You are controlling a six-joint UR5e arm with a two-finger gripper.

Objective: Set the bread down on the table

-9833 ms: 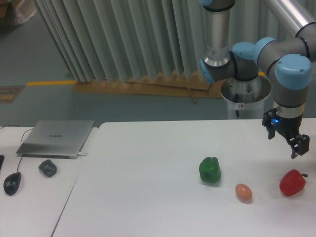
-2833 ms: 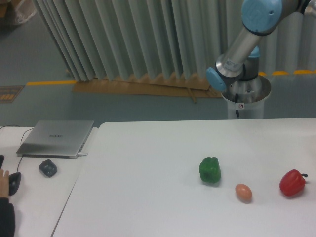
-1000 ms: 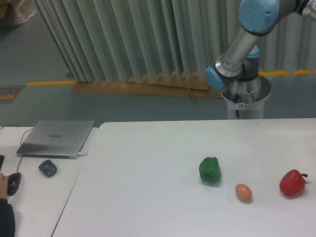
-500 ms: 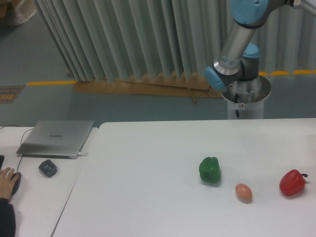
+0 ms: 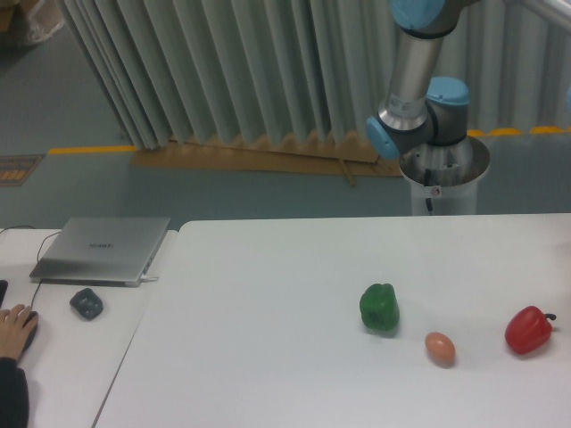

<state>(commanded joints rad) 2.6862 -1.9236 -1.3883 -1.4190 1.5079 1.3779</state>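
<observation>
Bread is nowhere I can see, and my gripper is out of view too, so I cannot tell how its jaws stand or whether it holds anything. Only my arm shows, rising past the table's far edge. Toward the table's right edge sit a green pepper, a small tan egg-shaped oval and a red pepper.

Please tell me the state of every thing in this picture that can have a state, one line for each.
Laptop: closed, flat on the side desk.
Green pepper: upright on the table.
Red pepper: on the table, stem to the right.
Egg: lying on the table, untouched.
Mouse: under a person's hand.
Claw: out of view.
Bread: not visible.
</observation>
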